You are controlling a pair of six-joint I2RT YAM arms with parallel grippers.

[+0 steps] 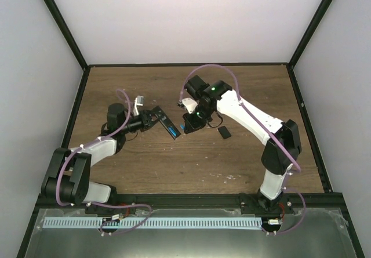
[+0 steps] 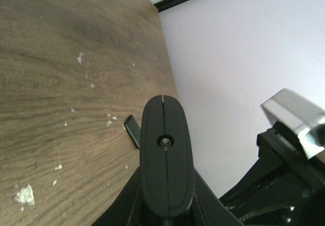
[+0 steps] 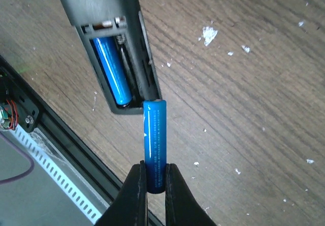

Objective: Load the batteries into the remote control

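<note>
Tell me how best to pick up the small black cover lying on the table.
Probably from straight above, with the jaws closing across the narrow width of the cover at mid-length. It lies flat on the table, so only its side edges offer a hold.

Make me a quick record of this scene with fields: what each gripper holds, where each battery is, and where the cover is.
left gripper: shut on the remote control, compartment open
right gripper: shut on the second battery
first battery: seated in one slot of the compartment
other slot: empty
second battery position: tip at the compartment's end, roughly in line with the empty slot, not yet in
cover: lying on the table, apart from the remote control
</note>
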